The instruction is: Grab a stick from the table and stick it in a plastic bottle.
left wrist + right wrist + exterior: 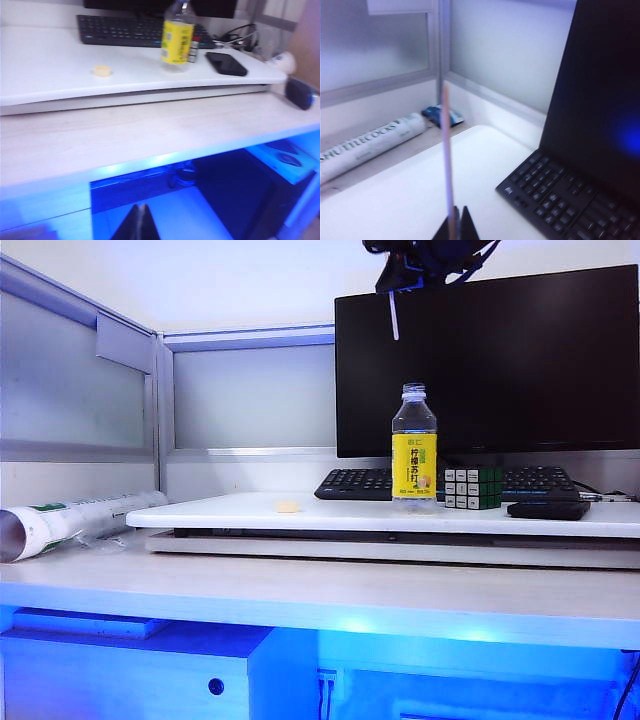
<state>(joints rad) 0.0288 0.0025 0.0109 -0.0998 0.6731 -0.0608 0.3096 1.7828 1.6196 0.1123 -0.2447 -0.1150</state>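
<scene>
Right gripper (456, 222) jaws clamped on stick (447, 160), high above plastic bottle (414, 445). Left gripper (140, 222) jaws closed, empty, above desk (150, 135) height; monitor (500, 360) behind.

Yellow-labelled clear plastic bottle (414, 445), pale tan stick (447, 165), black keyboard (440, 483), white table (300, 595).

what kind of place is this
Probably an office desk cubicle: a dark monitor and black keyboard sit behind the plastic bottle, with frosted partition panels around the table.
</scene>
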